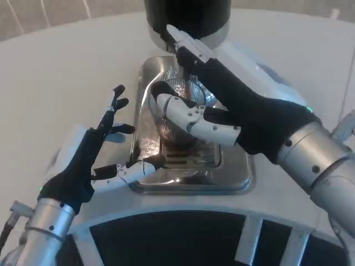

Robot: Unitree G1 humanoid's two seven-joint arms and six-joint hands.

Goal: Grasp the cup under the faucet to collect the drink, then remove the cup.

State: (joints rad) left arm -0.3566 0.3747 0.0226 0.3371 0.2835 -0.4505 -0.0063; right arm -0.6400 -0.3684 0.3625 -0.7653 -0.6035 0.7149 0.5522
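A clear glass cup point(168, 123) stands on the steel drip tray point(236, 173), just below the black dispenser point(187, 15). My right hand point(224, 102) reaches in from the right and hovers open above the cup. Its thumb is over the cup and its fingers run toward the dispenser base. Part of the cup's rim shows between thumb and fingers. The faucet itself is hidden behind the fingers. My left hand point(93, 158) hovers left of the tray with fingers spread, holding nothing. Its thumb tip is at the tray's front left edge.
The tray sits on a white round table point(50, 72) with bare surface to the left and far right. A black and white panel point(166, 238) runs along the near edge below the tray.
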